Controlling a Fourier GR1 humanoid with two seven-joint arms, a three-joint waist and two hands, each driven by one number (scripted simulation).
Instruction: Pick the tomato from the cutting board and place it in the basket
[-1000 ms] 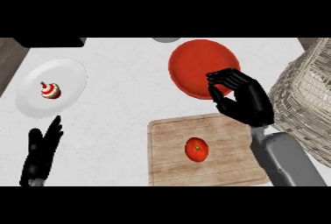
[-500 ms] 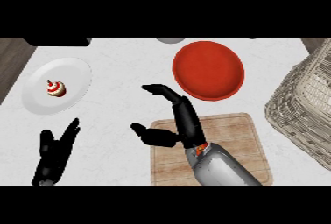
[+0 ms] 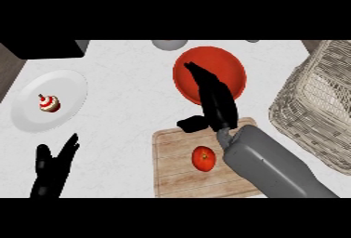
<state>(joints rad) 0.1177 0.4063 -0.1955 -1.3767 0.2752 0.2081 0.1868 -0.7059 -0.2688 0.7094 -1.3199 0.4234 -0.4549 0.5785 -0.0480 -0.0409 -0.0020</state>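
Observation:
A red tomato (image 3: 204,158) lies on the wooden cutting board (image 3: 175,172) at the lower middle. My right hand (image 3: 214,102) hovers above the board's far edge, fingers straight and stretched toward the red plate (image 3: 230,69), thumb out to the left. It is open and holds nothing; the tomato sits below it, beside the grey forearm. The wicker basket (image 3: 316,107) stands at the right edge. My left hand (image 3: 51,169) rests open at the lower left, fingers up.
A white plate (image 3: 41,116) carrying a small red-and-white cupcake (image 3: 48,103) sits at the left. A grey bowl (image 3: 169,44) stands at the counter's back edge. A dark block (image 3: 44,48) fills the top left corner.
My right hand swung left over the board, then came back right and farther away, uncovering the tomato. The left hand hardly moved.

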